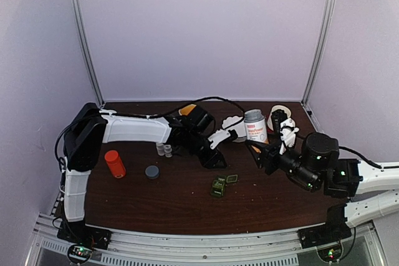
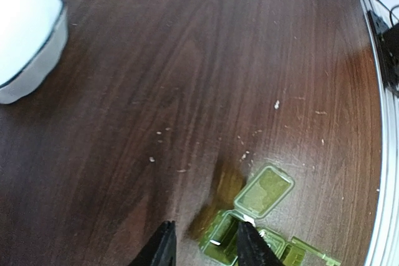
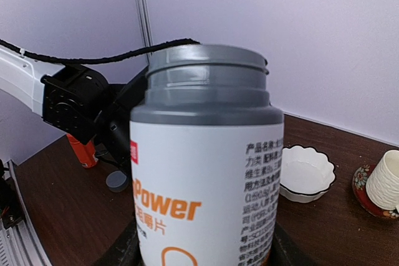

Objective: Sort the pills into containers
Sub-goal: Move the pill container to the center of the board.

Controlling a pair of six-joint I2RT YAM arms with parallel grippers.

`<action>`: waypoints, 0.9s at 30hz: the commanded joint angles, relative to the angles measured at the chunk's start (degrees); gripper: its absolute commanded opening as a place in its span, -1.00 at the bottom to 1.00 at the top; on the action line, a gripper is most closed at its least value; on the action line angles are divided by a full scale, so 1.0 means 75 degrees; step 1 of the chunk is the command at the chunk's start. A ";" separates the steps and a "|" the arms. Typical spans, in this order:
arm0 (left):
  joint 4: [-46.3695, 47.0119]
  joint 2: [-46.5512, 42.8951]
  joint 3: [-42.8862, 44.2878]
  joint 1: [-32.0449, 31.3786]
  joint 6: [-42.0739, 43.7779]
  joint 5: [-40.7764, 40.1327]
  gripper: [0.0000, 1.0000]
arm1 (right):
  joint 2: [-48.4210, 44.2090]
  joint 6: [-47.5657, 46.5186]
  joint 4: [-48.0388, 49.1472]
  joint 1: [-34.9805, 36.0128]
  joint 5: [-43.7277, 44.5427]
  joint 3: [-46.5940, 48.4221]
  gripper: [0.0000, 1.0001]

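Observation:
The green pill box [image 2: 219, 248] lies open on the dark wood table, one lid [image 2: 264, 190] flipped up. A small white pill [image 2: 215, 242] lies in its nearest compartment, and another white speck sits at the lid hinge. My left gripper [image 2: 206, 250] hangs just above the box's left end, jaws apart with nothing between them; its right finger [image 2: 249, 247] overlaps the box. From above, the box [image 1: 219, 185] sits mid-table below the left gripper [image 1: 218, 161]. My right gripper [image 3: 206, 256] is shut on a white uncapped pill bottle [image 3: 206, 179], held upright [image 1: 254, 126].
A white scalloped dish [image 1: 234, 125] sits behind the left gripper. A red bottle [image 1: 115, 164], a grey cap [image 1: 152, 172] and two small vials [image 1: 164, 149] stand at the left. A cup on a saucer [image 1: 279, 115] is at the back right.

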 commanded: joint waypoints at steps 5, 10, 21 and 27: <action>-0.0289 0.0439 0.0230 -0.0112 0.0572 0.0693 -0.35 | 0.0071 -0.0028 0.0031 -0.0041 0.0087 0.0106 -1.00; -0.0426 0.0541 0.0163 -0.0135 0.0757 0.0556 -0.43 | 0.0128 -0.0033 0.0050 -0.0056 0.0072 0.0150 -1.00; -0.0901 0.0761 0.0288 -0.0144 0.1020 0.0053 -0.55 | 0.0198 -0.0023 0.0089 -0.0056 0.0042 0.0165 -1.00; -0.1104 0.0766 0.0288 -0.0147 0.1099 -0.0145 -0.58 | 0.0208 -0.0023 0.0101 -0.0060 0.0052 0.0155 -1.00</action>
